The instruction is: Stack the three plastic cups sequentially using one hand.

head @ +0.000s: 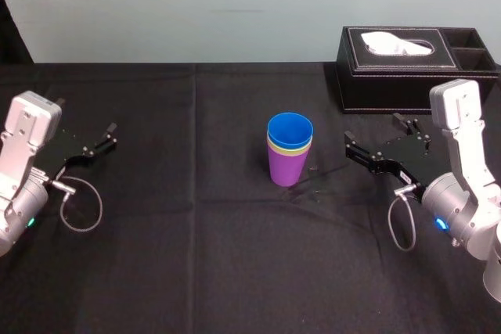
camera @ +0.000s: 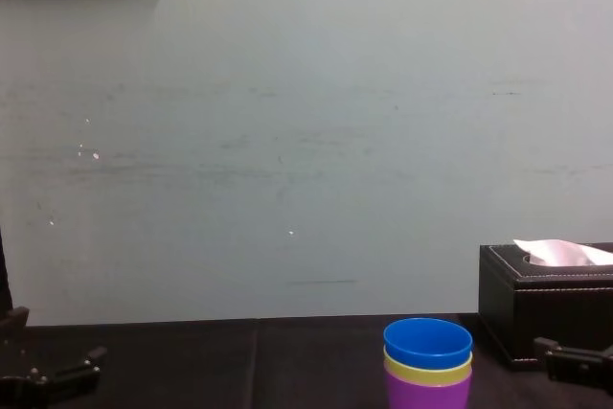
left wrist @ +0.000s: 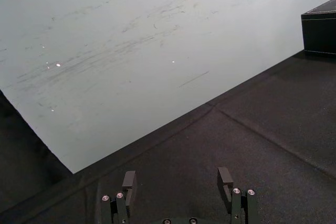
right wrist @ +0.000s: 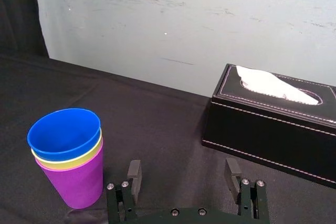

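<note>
The three plastic cups stand nested near the middle of the black-clothed table [head: 196, 256], mouths up. The purple cup [head: 287, 168] is at the bottom on the cloth, the yellow-green cup [head: 290, 147] sits inside it with only a thin band of rim showing, and the blue cup [head: 290, 128] is innermost, its rim highest. The taper is what lets each drop into the one below, and the flat purple base keeps the pile upright with nothing holding it. They look fully seated, though from these angles I cannot be sure the blue one is pressed right home.

The right gripper [right wrist: 182, 172] hangs low over the cloth just to the right of the stack, near it but not touching. Its fingers are spread apart with nothing between them, and it points toward the cups; I judge it the working hand, and the stacking done or all but done.

The black tissue box [head: 407, 68] sits behind that arm, clear of the cups. The left gripper [left wrist: 177, 179] is parked well apart at the table's left side with its fingers likewise spread and empty, which suits a one-handed job.
</note>
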You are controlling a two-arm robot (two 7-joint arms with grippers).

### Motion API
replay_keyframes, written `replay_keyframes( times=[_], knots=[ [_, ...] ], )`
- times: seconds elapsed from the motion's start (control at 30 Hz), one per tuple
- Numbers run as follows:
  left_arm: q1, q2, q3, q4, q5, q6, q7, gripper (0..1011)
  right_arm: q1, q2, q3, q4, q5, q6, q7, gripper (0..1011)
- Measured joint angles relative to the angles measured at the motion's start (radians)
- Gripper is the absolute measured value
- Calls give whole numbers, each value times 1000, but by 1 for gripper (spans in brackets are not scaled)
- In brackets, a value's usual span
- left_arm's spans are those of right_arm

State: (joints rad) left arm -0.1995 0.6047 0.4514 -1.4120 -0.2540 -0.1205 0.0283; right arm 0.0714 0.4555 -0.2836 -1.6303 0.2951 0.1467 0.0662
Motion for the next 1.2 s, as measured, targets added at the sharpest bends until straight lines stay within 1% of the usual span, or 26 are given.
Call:
replay_keyframes(
  times=[1.2],
  knots=[
    [0, 0, 0, 0, 0, 0, 0, 1011, 0, 0, 0, 0, 0, 0, 0, 1004]
  ],
)
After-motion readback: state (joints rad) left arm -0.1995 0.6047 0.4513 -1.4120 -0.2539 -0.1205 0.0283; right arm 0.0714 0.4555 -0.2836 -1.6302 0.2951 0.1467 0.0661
